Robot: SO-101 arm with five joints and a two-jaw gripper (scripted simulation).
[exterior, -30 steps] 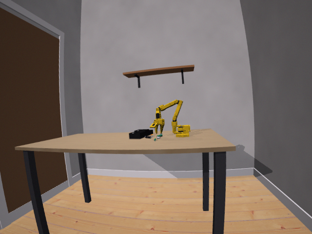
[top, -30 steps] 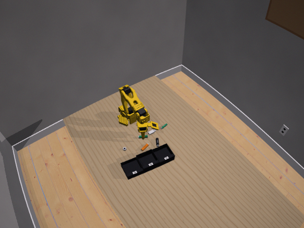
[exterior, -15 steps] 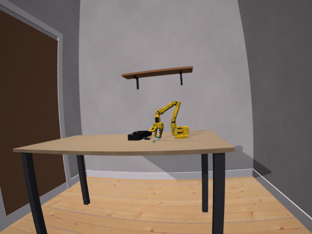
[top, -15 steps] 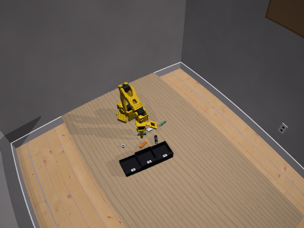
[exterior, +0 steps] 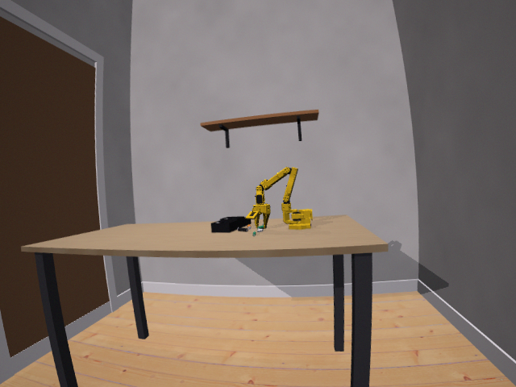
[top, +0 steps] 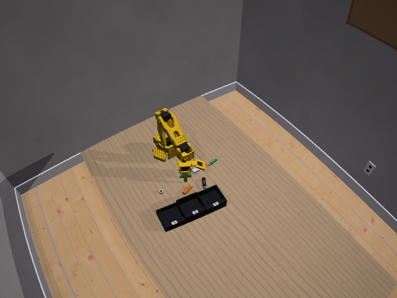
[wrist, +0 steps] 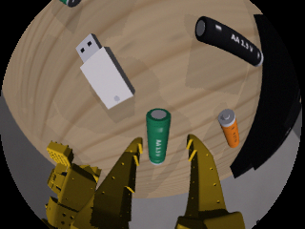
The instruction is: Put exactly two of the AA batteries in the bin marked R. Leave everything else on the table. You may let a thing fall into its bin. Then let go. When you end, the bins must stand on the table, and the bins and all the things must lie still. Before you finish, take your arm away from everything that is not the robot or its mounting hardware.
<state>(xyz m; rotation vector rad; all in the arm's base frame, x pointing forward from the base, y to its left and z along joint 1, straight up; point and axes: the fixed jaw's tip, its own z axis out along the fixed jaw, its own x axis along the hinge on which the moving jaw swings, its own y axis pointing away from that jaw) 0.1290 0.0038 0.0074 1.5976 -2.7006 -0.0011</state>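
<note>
A green AA battery (wrist: pixel 158 135) lies on the wooden table, its near end between my fingertips in the wrist view; it also shows in the top view (top: pixel 184 176). My gripper (wrist: pixel 164 141) hangs just above it, fingers partly open and apart from it, holding nothing. An orange AA battery (wrist: pixel 229 128) lies to the right. A black AA battery (wrist: pixel 229 40) lies near the bins. Three black bins (top: pixel 191 207) stand in a row; their labels are too small to read.
A white USB stick (wrist: pixel 106 79) lies left of the green battery. A small metal nut (top: pixel 161 191) lies apart to the left in the top view. The arm's base (top: pixel 165 147) stands behind the objects.
</note>
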